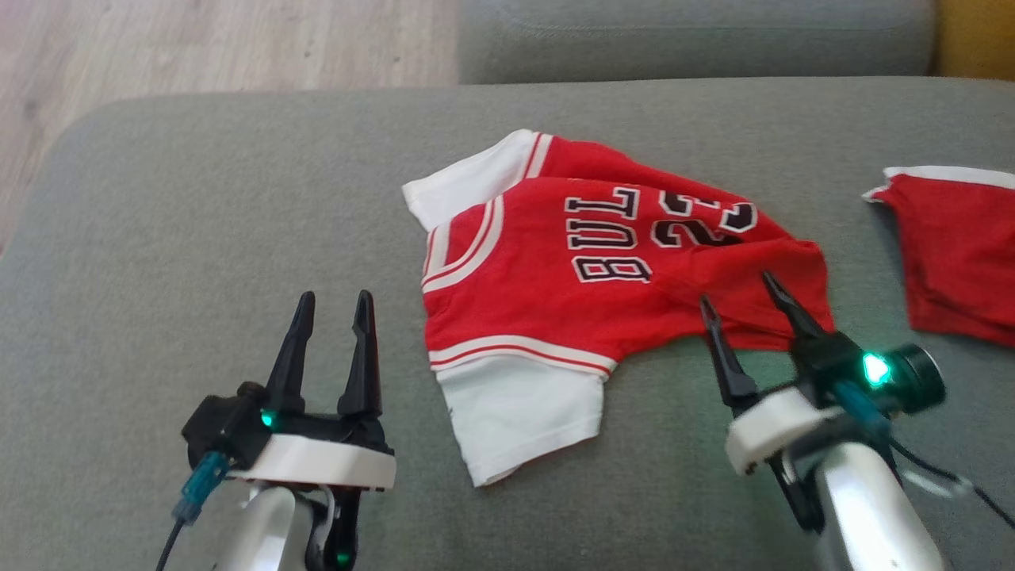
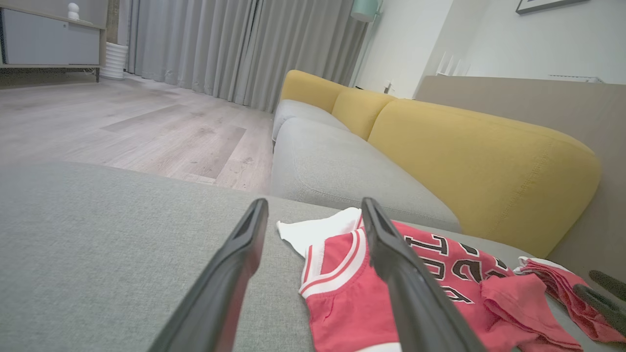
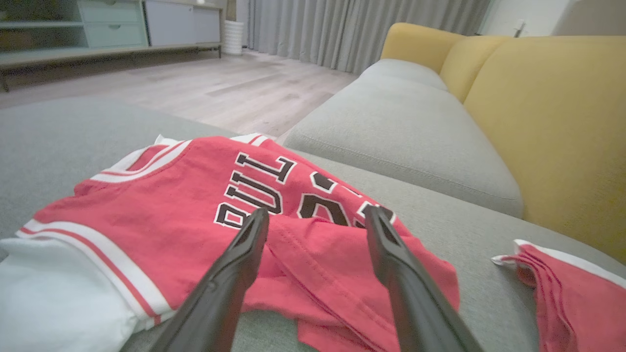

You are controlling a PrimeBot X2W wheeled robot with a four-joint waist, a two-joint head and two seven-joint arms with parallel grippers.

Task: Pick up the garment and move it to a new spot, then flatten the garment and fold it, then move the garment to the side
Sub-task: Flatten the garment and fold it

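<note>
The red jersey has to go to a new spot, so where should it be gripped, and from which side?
Best grip is probably the rumpled hem of the red jersey, approached from the robot's near side with the right pincer: there the cloth is folded over and raised off the cushion.

garment (image 1: 539, 293) — red jersey (white sleeves) | rumpled, lying on grey cushion (image 1: 198, 238)

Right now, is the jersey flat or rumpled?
Rumpled: the jersey lies on the cushion with red cloth bunched over part of its number.
</note>
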